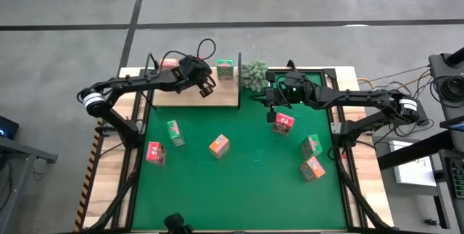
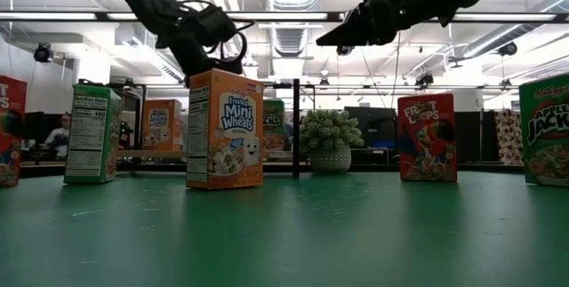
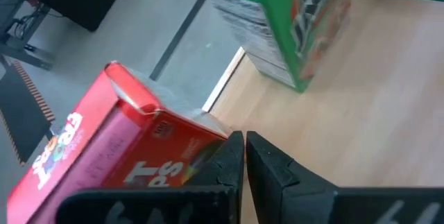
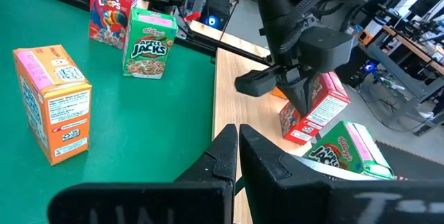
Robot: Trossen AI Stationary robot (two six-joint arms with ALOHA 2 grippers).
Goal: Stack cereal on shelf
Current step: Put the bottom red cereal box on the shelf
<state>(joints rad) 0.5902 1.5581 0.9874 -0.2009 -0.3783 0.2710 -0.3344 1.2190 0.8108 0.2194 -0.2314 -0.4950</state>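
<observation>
High view: wooden shelf [image 1: 217,95] at back of green mat [image 1: 246,183], holding green cereal box [image 1: 225,69] and red box [image 1: 168,64]. Six more boxes scattered on mat, among them orange box [image 1: 219,145]. Left gripper [image 1: 206,88] above shelf, fingers pressed together, empty. Right gripper [image 1: 255,98] beside plant [image 1: 254,74], fingers pressed together, empty.

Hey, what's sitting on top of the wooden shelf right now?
On the shelf stand a green cereal box and a red cereal box. From above, the left gripper, fingers shut, hangs over the board and covers most of the red box; anything beneath the arm is hidden.
</observation>
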